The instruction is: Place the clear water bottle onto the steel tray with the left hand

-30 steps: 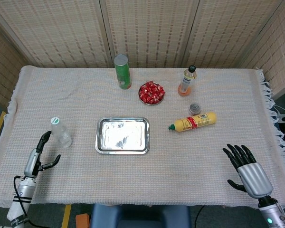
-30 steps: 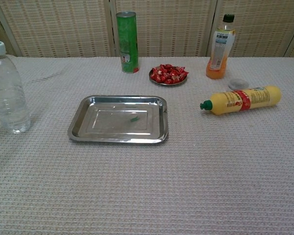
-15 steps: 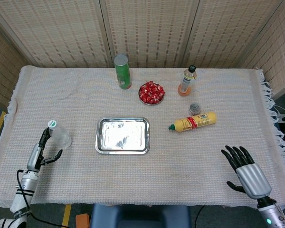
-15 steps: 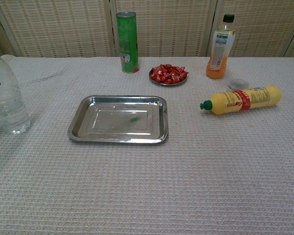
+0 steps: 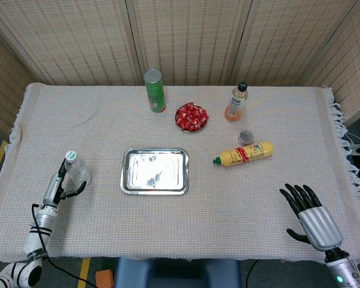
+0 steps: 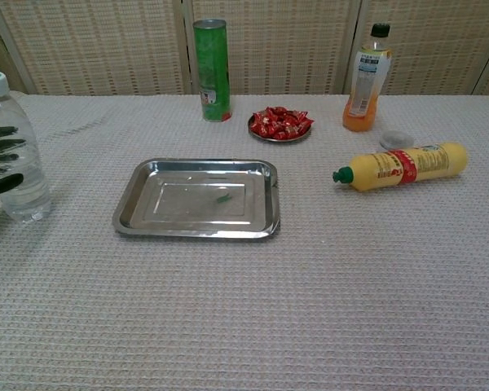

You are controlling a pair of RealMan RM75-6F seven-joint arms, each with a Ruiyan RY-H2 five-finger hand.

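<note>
The clear water bottle (image 5: 78,171) with a pale green cap stands upright on the cloth, left of the steel tray (image 5: 155,171). My left hand (image 5: 59,185) is right beside it on its left. The fingers reach up along the bottle's side and the thumb sticks out below it. In the chest view the dark fingertips (image 6: 2,147) overlap the bottle (image 6: 20,179) at the frame's left edge, spread and not wrapped tight. The tray (image 6: 197,198) holds nothing but a small green speck. My right hand (image 5: 312,217) hovers open at the near right, fingers spread.
A green can (image 5: 155,91), a bowl of red candies (image 5: 191,117) and an orange drink bottle (image 5: 236,103) stand along the back. A yellow squeeze bottle (image 5: 243,154) lies on its side right of the tray, a small lid (image 5: 246,137) just behind it.
My left hand has moved forward and right up to the water bottle, and its fingertips now show in the chest view. The bottle rocked slightly. The right hand has stayed still.
</note>
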